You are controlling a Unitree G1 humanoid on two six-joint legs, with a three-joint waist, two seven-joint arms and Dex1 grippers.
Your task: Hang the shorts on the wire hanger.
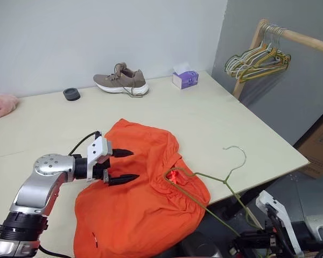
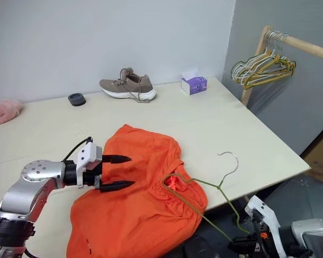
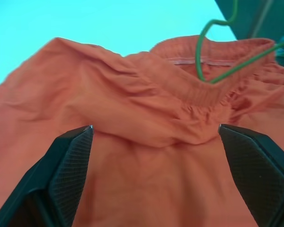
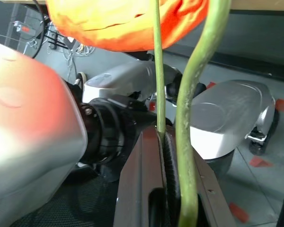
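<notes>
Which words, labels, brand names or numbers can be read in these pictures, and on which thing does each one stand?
No text can be read anywhere.
Tissue box: purple print, any lettering too small to read.
Shoe: no legible brand mark.
Shorts: plain orange, no label visible.
Wire hanger: bare wire, no marking.
Cardboard box beside the table: no print legible.

A brown shoe [image 1: 121, 79] sits between a black disc [image 1: 71, 94] and a purple tissue box [image 1: 184, 78], with pale hangers [image 1: 258, 60] beyond the box.
</notes>
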